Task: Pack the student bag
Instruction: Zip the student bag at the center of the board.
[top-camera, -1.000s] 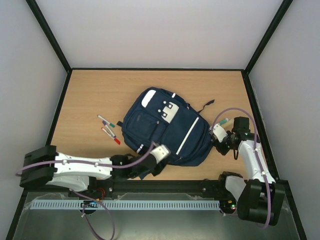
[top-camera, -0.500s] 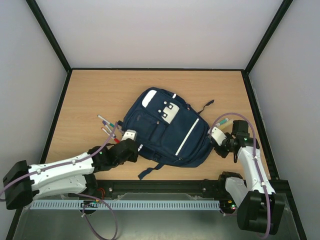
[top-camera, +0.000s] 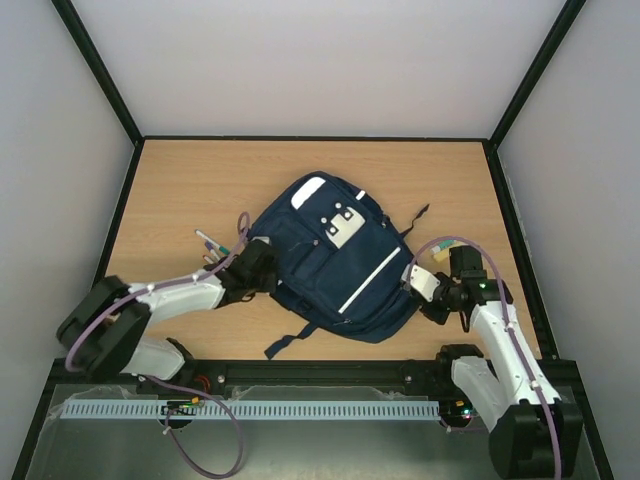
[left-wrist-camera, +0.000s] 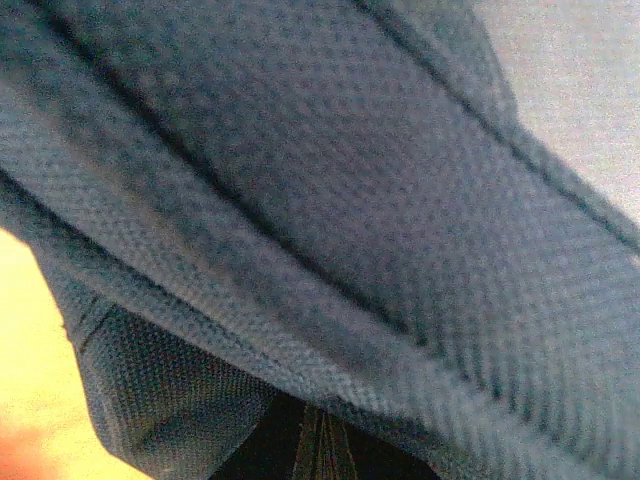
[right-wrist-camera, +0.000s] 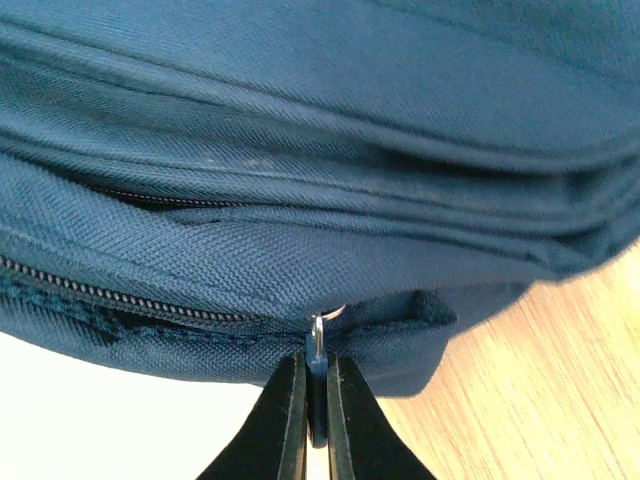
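The student bag (top-camera: 335, 265), a navy backpack with white stripes, lies flat in the middle of the table. My left gripper (top-camera: 258, 268) presses against its left edge. In the left wrist view navy fabric (left-wrist-camera: 330, 200) fills the frame and folds down into the dark jaws at the bottom, which look shut on it. At the bag's right side my right gripper (top-camera: 425, 290) is shut on a zipper pull (right-wrist-camera: 316, 345). The black fingers (right-wrist-camera: 285, 420) pinch the pull just below the zipper line (right-wrist-camera: 120, 300).
Several markers (top-camera: 212, 247) lie on the wood left of the bag, close to my left arm. Another marker (top-camera: 441, 255) lies by my right wrist. A loose strap (top-camera: 285, 342) trails toward the near edge. Black frame rails border the table.
My left arm swung from the bag's near corner to its left edge and its jaws shut. The bag turned and shifted. My right gripper moved slightly left, still on the zipper pull.
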